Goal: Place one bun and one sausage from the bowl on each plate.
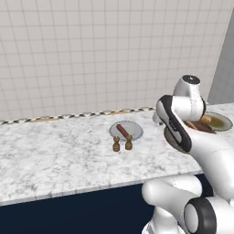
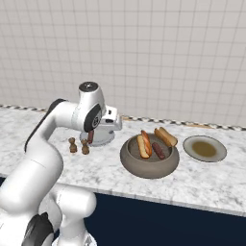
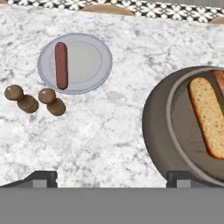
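Plates: 2 | buns: 2 | sausages: 2 | shakers: 2

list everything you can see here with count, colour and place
bowl: 1, grey-brown, counter, between the plates
buns: 2, tan, in bowl
sausages: 2, red-brown; 1 in bowl, 1 on grey plate
grey plate: 1, light grey, left of bowl
tan plate: 1, tan, dark centre, right of bowl, nothing on it
shakers: 2, brown, in front of grey plate
counter: 1, white marble
wall: 1, pale tiles
gripper: 1, dark tips, open, above counter between grey plate and bowl
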Robot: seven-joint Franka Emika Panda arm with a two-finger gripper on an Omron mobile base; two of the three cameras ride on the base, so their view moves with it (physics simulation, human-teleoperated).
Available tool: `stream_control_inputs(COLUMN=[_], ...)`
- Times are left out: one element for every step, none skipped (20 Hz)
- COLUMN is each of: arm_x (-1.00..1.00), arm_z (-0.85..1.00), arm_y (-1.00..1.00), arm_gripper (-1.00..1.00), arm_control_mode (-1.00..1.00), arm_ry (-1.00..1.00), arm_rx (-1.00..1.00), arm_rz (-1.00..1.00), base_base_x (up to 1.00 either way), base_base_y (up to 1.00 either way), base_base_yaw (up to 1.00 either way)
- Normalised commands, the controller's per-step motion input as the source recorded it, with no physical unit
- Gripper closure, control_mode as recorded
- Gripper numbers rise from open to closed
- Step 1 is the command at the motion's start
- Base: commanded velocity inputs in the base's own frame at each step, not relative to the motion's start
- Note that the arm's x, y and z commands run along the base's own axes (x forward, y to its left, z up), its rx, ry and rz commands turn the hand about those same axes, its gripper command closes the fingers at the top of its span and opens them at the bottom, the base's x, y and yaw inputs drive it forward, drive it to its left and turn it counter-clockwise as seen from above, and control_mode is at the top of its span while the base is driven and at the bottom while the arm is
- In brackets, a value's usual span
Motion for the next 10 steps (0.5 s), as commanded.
stream_control_inputs(arm_x=[-0.49, -0.41, -0.42, -0.43, -0.36, -0.2, -0.05, 0.0, 0.0, 0.0], arm_z=[0.25, 0.0, 0.0, 0.0, 0.0, 0.0, 0.0, 0.0, 0.0, 0.0], arm_y=[-0.92, -1.0, -1.0, -1.0, -0.92, -0.9, -0.81, -0.71, -0.59, -0.51], arm_gripper=[-1.0, -1.0, -1.0, -1.0, -1.0, -1.0, -1.0, -1.0, -1.0, -1.0], arm_control_mode=[-1.0, -1.0, -1.0, -1.0, -1.0, -1.0, -1.0, -1.0, -1.0, -1.0], arm_ry=[-0.05, -0.04, -0.11, -0.15, -0.15, -0.08, -0.01, 0.0, 0.0, 0.01], arm_rx=[0.0, 0.0, 0.08, 0.11, 0.09, 0.05, 0.0, 0.0, 0.0, -0.08], arm_rz=[0.06, 0.0, 0.0, 0.0, 0.0, 0.0, 0.0, 0.0, 0.0, -0.03], base_base_x=[0.0, 0.0, 0.0, 0.0, 0.0, 0.0, 0.0, 0.0, 0.0, 0.0], base_base_y=[0.0, 0.0, 0.0, 0.0, 0.0, 0.0, 0.0, 0.0, 0.0, 0.0], base_base_yaw=[0.0, 0.0, 0.0, 0.0, 0.0, 0.0, 0.0, 0.0, 0.0, 0.0])
